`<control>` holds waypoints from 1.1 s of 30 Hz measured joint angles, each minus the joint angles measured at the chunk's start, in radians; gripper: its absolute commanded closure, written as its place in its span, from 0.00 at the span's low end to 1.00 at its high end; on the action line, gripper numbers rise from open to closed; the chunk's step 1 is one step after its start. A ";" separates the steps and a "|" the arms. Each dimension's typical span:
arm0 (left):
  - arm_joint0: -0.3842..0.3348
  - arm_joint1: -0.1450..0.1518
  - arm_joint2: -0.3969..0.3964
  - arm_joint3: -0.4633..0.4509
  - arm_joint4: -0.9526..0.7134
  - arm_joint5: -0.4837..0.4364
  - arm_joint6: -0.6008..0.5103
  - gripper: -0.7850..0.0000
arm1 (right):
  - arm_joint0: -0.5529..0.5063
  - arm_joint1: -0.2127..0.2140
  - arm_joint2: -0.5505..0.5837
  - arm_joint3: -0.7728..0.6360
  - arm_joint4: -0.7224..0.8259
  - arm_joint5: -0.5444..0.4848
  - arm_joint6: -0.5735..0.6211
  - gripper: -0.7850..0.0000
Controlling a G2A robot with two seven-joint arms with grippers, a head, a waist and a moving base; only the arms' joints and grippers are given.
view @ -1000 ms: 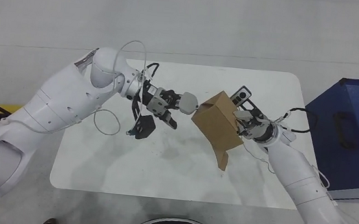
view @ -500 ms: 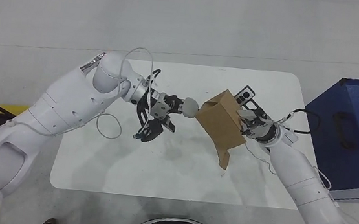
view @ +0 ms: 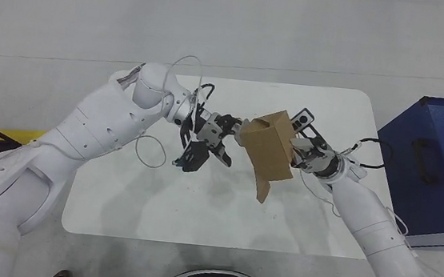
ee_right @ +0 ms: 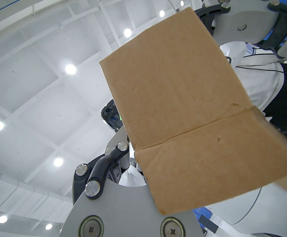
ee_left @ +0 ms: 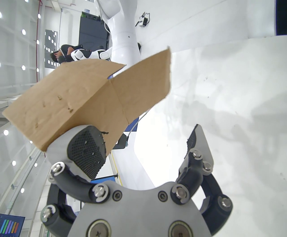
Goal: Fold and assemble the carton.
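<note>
A brown cardboard carton (view: 269, 147), partly opened out, is held above the white table (view: 135, 202), with one long flap (view: 261, 189) hanging down toward the table. My right gripper (view: 295, 151) is shut on the carton's right side; in the right wrist view the carton (ee_right: 179, 101) hides the fingertips. My left gripper (view: 217, 142) stands open at the carton's left edge. In the left wrist view one pad (ee_left: 87, 145) rests against the carton's (ee_left: 74, 101) lower corner, while the other finger (ee_left: 196, 143) is well apart over the table.
A dark blue bin (view: 436, 167) stands off the table's right edge. A loose white cable (view: 152, 152) loops from the left arm over the table. The table's near half and far left are bare.
My left gripper has moved right, from a short way off to touching the carton's left edge. The carton has turned a little and its hanging flap has swung toward the left.
</note>
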 measured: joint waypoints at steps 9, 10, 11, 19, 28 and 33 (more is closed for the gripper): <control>-0.002 -0.003 0.018 0.028 0.067 0.019 0.064 0.00 | -0.018 0.006 0.030 0.001 0.001 -0.017 0.000 1.00; -0.002 -0.002 0.022 0.024 0.085 0.029 0.077 0.00 | -0.019 0.007 0.033 0.001 0.001 -0.015 0.000 1.00; -0.002 -0.001 0.026 0.018 0.100 0.039 0.090 0.00 | -0.020 0.007 0.037 0.001 0.002 -0.013 0.000 1.00; 0.006 0.000 0.028 0.021 0.122 0.112 0.177 0.00 | -0.017 0.008 0.049 0.011 -0.007 0.000 0.000 1.00; 0.064 0.022 -0.074 0.098 -0.205 0.058 0.212 0.00 | -0.030 0.010 0.076 0.031 -0.045 -0.016 -0.001 1.00; 0.076 0.027 -0.067 0.115 -0.310 0.018 0.199 0.00 | -0.036 0.011 0.086 0.031 -0.085 -0.032 -0.044 1.00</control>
